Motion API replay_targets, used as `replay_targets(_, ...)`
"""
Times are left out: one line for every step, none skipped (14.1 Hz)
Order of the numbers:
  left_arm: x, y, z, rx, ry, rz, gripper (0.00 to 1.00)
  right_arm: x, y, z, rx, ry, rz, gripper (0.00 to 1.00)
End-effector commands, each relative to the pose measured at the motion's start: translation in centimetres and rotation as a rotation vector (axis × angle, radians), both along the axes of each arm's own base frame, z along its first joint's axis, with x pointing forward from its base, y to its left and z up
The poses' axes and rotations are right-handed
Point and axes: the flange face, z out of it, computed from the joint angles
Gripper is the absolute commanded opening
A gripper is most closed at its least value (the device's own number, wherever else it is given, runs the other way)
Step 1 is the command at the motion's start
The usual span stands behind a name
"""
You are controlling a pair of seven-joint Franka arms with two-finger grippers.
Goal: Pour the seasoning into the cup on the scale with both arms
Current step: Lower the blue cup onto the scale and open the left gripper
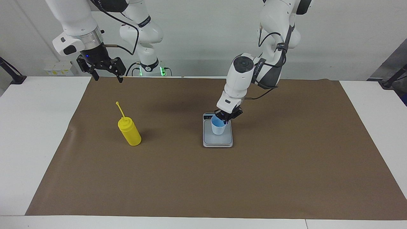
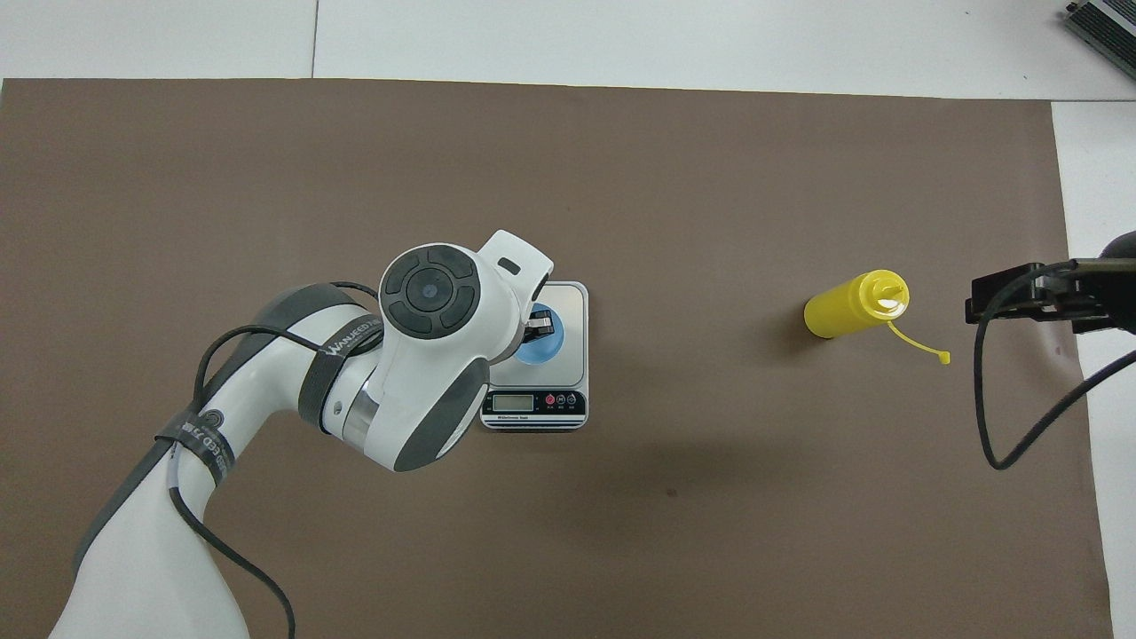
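The left tool [image 1: 226, 119] is pinched shut on the rim of the small light blue tapered plastic cup [image 1: 218, 126], which stands on the grey weighing plate of the flat rectangular silver-grey kitchen scale [image 1: 217, 139] directly below that tool. The right tool [image 1: 106, 73] hangs with its 2 fingers spread wide and nothing between them, up in the air above the brown paper sheet [image 1: 254, 178] covering the table [image 1: 35, 127]; this arm waits. The bright yellow plastic squeeze bottle with a cone top [image 1: 129, 131] stands under and a little off from the right tool, well apart from the left tool.

The thin-walled cup looks light and smooth, so a sideways drag as the left tool lets go could tip it or slide it off the slick plate. The bottle is tall, narrow and soft-sided; a grasp high on it could topple it, and a hard squeeze could spurt seasoning early. Its thin tethered cap strap [image 2: 919, 345] sticks out and might snag a finger.
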Motion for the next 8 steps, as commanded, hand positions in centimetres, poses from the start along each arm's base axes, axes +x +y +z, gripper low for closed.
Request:
replay_targets(-0.3,0.3,0.3,-0.006,0.000,0.009,0.77,-0.7,-0.4,0.1,-0.005,-0.012,0.001,1.00)
replay_targets(-0.2,0.4,0.4,-0.001,0.006,0.009,1.00,-0.7,-0.5,0.1,-0.004,-0.012,-0.002,1.00)
replay_targets(0.0,0.4,0.9,-0.004,0.001,0.010,1.00,-0.7,-0.5,0.1,-0.004,-0.012,-0.002,1.00)
replay_targets(0.3,0.6,1.5,-0.001,0.006,0.015,1.00,-0.7,-0.5,0.1,-0.004,-0.012,-0.002,1.00)
replay_targets(0.5,0.8,2.4,0.001,0.001,0.015,1.00,-0.7,-0.5,0.1,-0.004,-0.012,-0.001,1.00)
replay_targets(0.7,1.3,3.2,0.006,-0.003,0.020,1.00,-0.7,-0.3,0.1,-0.005,-0.012,0.002,1.00)
replay_targets(0.9,2.1,4.7,0.001,-0.020,0.027,1.00,-0.7,-0.4,0.1,-0.004,-0.012,0.001,1.00)
replay_targets(2.0,4.3,5.8,-0.004,-0.035,0.056,1.00,-0.7,-0.4,0.1,-0.004,-0.012,0.001,1.00)
